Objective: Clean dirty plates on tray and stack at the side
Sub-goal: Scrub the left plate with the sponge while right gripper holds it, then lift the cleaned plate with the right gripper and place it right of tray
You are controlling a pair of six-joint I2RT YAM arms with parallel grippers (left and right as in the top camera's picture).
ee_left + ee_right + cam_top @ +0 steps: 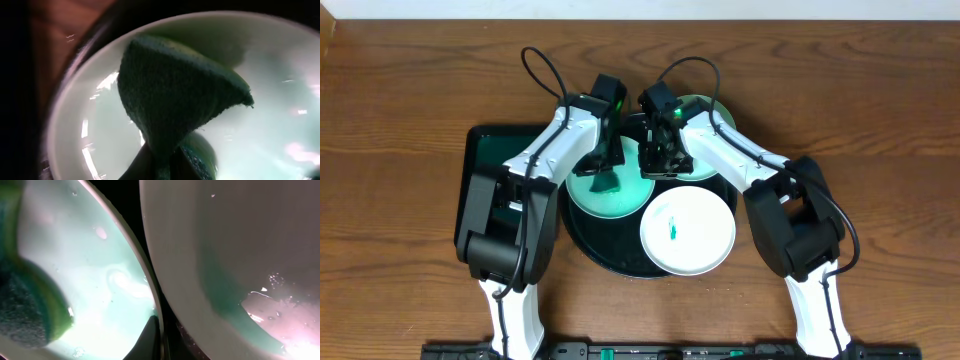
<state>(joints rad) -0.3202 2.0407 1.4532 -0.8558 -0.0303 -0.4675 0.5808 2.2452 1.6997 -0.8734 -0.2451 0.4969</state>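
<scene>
**Sponge Meets Plate on Round Tray**

The left gripper (605, 166), clamped on a green sponge (175, 95), holds it on a glossy mint-tinted plate (632, 196) at the left of the round black tray (600, 251). A second plate (706, 236), with a teal smear at its centre, lies at the front. A third plate (705, 106) is half hidden behind the right arm. The right gripper (662, 160), jaws together, sits at the first plate's rim; whether it grips the rim is unclear.

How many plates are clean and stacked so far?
None stacked yet: all three sit on the tray. The left gripper holds a green sponge on the left plate, the right gripper shut at its rim. The front plate shows a teal smear; the back plate waits too.
</scene>
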